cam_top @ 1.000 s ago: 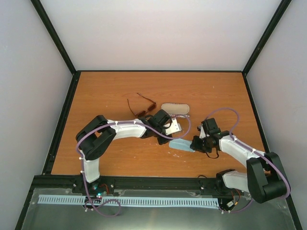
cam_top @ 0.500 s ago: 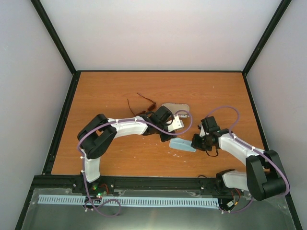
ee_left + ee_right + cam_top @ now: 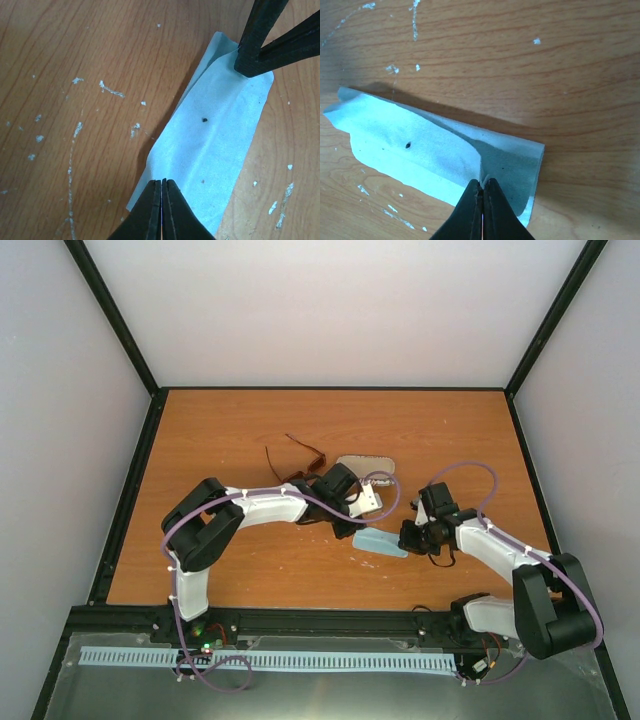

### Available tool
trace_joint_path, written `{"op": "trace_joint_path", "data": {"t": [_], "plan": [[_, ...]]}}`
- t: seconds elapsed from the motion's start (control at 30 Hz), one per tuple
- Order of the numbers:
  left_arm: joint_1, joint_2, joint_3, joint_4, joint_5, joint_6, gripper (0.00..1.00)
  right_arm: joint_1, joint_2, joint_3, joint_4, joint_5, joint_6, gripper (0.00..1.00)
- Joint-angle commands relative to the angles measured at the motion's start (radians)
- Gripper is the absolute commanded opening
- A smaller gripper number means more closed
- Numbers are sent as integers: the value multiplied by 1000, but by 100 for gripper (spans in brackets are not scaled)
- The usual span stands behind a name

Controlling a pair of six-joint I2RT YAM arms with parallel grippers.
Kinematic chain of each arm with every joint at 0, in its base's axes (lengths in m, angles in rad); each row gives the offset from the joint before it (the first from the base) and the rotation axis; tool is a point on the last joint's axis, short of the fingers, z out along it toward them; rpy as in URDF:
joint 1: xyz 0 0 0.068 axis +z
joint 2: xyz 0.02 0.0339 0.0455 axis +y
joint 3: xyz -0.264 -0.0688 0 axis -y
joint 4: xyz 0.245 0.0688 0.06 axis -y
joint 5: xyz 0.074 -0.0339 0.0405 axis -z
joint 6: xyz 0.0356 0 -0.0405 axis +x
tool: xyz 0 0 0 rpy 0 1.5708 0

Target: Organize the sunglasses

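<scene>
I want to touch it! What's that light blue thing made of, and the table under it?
The light blue folded cloth looks like soft, matte fabric, maybe microfibre: it folds limply and has a faintly fuzzy surface. The orange-brown table looks like wood or wood-pattern laminate, smooth; grain lines show, with white scuffs.

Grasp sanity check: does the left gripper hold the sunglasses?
No, the sunglasses lie free on the table, while the left gripper is shut and empty just above the edge of the blue cloth.
</scene>
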Motion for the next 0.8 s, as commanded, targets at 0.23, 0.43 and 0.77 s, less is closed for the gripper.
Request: {"op": "trace_joint_path", "data": {"t": [0.23,0.43,0.77], "plan": [[-11,43,10,-3,8,-5,20,-3,-15,11,-10,-3,-17,11],[-14,61,19,-4,13,-4,13,-3,-10,18,-7,0,-17,10],[-22,30,0,-3,12,-1,1,-5,-12,16,-4,5,-13,9]]}}
